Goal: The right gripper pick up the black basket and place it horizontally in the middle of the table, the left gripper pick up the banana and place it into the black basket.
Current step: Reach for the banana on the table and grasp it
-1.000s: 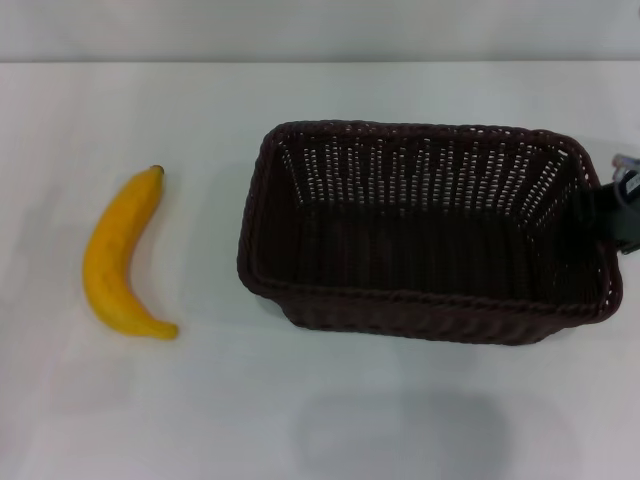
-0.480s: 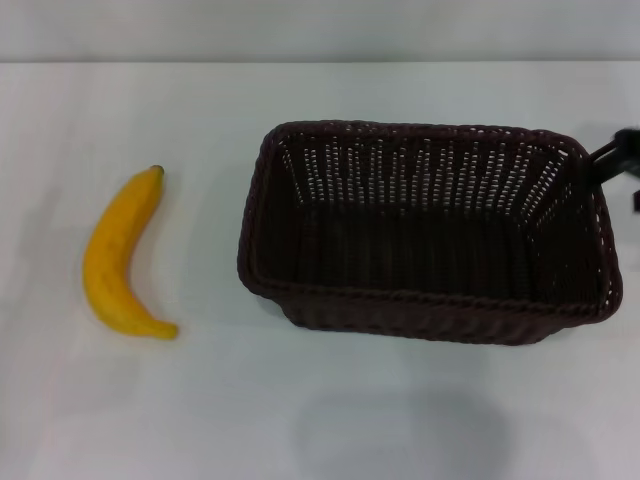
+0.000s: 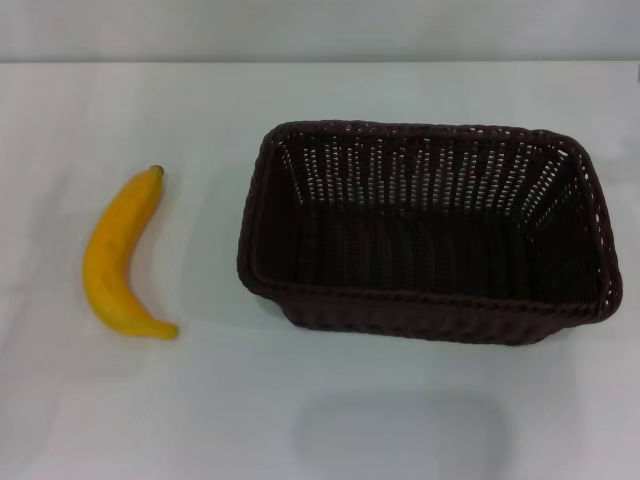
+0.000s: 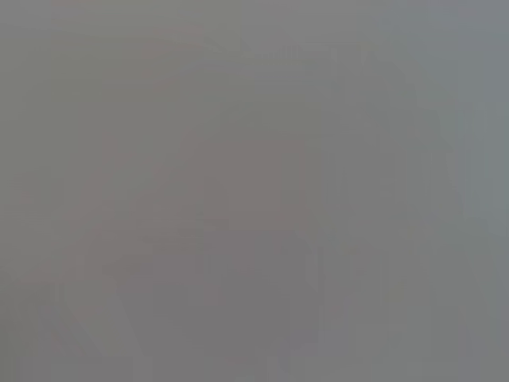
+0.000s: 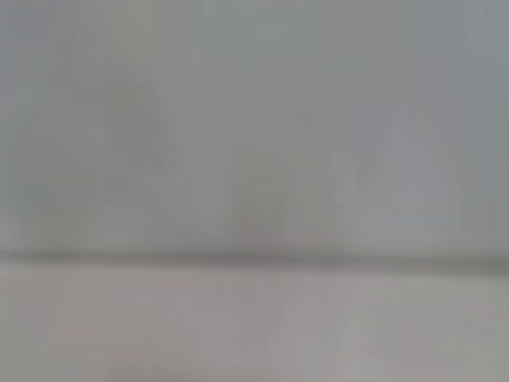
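The black basket (image 3: 425, 240) rests upright, long side horizontal, from the centre to the right of the frame on the white surface (image 3: 320, 420). The banana (image 3: 122, 257) lies at centre left, well apart from it, not yet loaded. Basket placement appears complete; the banana transfer remains. Neither pincer is visible, so their state cannot be told.

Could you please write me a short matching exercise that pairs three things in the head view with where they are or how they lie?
Things:
1. banana
2. black basket
3. table

Descriptions:
A. white surface under everything
B. empty, long side across the view, right of centre
C. lying alone on the robot's left

Pairs: 1-C, 2-B, 3-A. Neither gripper is in view.
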Controlling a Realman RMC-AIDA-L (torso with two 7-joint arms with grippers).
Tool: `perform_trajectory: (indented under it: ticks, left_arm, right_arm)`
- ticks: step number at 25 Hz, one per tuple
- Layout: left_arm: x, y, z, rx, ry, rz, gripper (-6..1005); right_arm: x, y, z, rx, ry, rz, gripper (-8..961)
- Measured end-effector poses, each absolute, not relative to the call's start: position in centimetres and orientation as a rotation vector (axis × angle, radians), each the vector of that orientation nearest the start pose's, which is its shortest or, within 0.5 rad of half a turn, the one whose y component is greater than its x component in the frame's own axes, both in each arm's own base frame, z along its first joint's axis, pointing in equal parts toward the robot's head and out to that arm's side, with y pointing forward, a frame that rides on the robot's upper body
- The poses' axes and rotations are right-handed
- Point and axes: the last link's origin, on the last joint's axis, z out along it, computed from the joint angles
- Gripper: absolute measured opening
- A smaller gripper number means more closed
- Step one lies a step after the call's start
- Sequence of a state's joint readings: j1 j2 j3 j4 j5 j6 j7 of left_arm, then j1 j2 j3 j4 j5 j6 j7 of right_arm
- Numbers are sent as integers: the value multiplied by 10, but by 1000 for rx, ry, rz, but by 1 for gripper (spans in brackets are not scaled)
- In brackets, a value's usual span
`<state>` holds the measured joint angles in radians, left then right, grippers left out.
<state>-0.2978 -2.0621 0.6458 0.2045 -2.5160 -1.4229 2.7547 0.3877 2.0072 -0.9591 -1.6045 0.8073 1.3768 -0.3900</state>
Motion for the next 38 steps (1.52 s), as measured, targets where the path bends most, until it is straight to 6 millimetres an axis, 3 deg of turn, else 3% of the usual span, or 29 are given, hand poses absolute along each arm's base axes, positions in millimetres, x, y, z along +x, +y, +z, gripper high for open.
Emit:
perform_trajectory:
  ticks: [2, 6, 10, 14, 19, 23, 29, 38]
  left_arm:
    - [-373, 287, 92, -1289, -414, -818, 796]
    - [-372, 296, 88, -1348, -518, -892, 792]
    - [-368, 302, 87, -1413, -599, -958, 788]
    - [-367, 302, 95, -1460, -714, -1051, 784]
    - [-363, 306, 111, -1573, -950, -1099, 780]
    - [-355, 315, 126, -1683, -1185, -1008, 776]
    - [-331, 335, 142, -1809, -1490, -721, 770]
    - [-299, 356, 146, -1940, -1749, -220, 754]
  right_arm:
    - [230, 361, 155, -2028, 1142, 428, 675]
    - [281, 352, 165, -2013, 982, 571, 675]
    - [332, 339, 154, -1955, 865, 660, 674]
    - [361, 328, 139, -1883, 757, 682, 674]
    - [376, 318, 123, -1831, 639, 661, 673]
    - [381, 313, 112, -1798, 574, 649, 673]
    - [385, 309, 97, -1775, 499, 604, 673]
    - [387, 305, 86, -1717, 458, 601, 673]
